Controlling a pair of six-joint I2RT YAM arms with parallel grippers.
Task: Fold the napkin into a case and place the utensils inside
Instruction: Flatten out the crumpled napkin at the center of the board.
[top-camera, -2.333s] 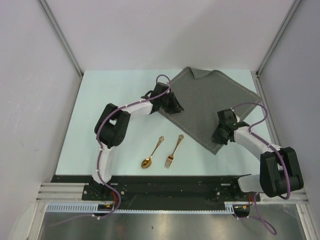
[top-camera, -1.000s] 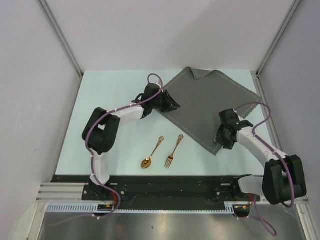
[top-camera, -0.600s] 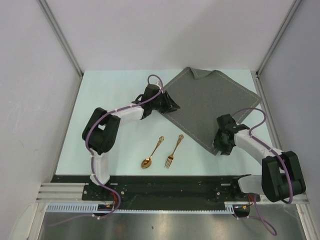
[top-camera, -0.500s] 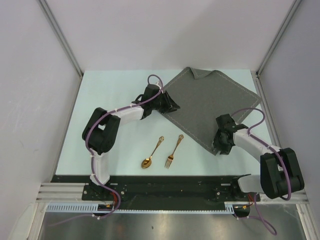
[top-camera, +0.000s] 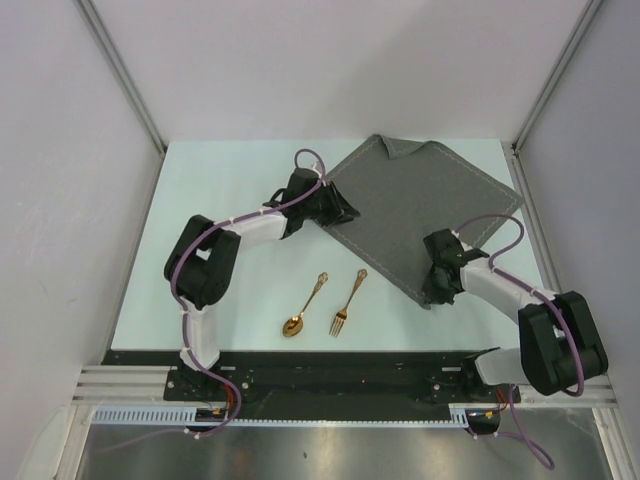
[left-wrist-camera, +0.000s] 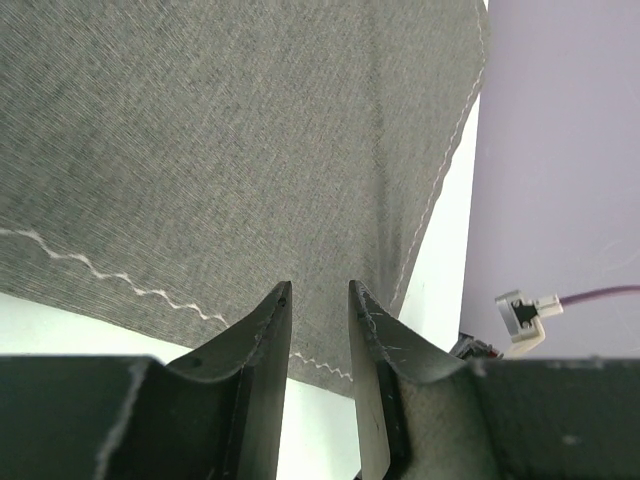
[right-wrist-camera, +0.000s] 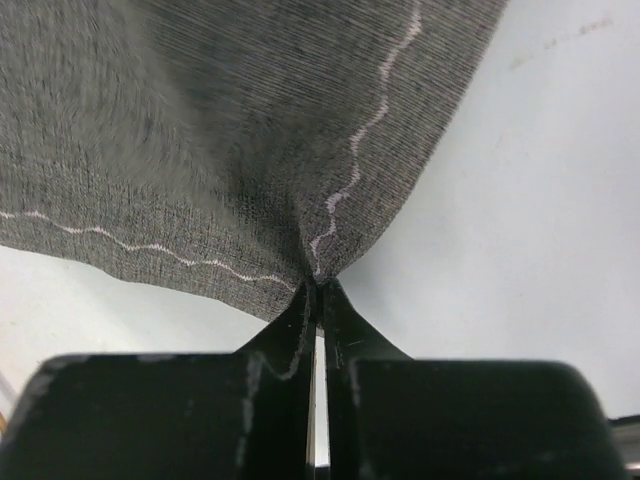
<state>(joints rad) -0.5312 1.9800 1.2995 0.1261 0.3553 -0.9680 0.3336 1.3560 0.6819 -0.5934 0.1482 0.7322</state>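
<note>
The dark grey napkin (top-camera: 425, 205) lies spread as a tilted square at the back right of the table, its far corner turned over. My right gripper (top-camera: 433, 294) is shut on the napkin's near corner (right-wrist-camera: 318, 270), which bunches into the closed jaws (right-wrist-camera: 318, 290). My left gripper (top-camera: 347, 212) sits at the napkin's left corner. Its jaws (left-wrist-camera: 318, 297) stand a finger-width apart over the stitched hem (left-wrist-camera: 250, 150), with nothing between them. The gold spoon (top-camera: 305, 302) and the gold fork (top-camera: 348, 300) lie side by side on the table, near the front, left of the napkin. No case is formed.
The pale table (top-camera: 230, 200) is bounded by grey walls at left, right and back. A black rail (top-camera: 330, 375) with the arm bases runs along the near edge. Purple cables loop over both arms.
The right gripper slid left and nearer to the napkin's near corner and closed on it. The left arm reached further over the left corner earlier, then rose and drew back a little.
</note>
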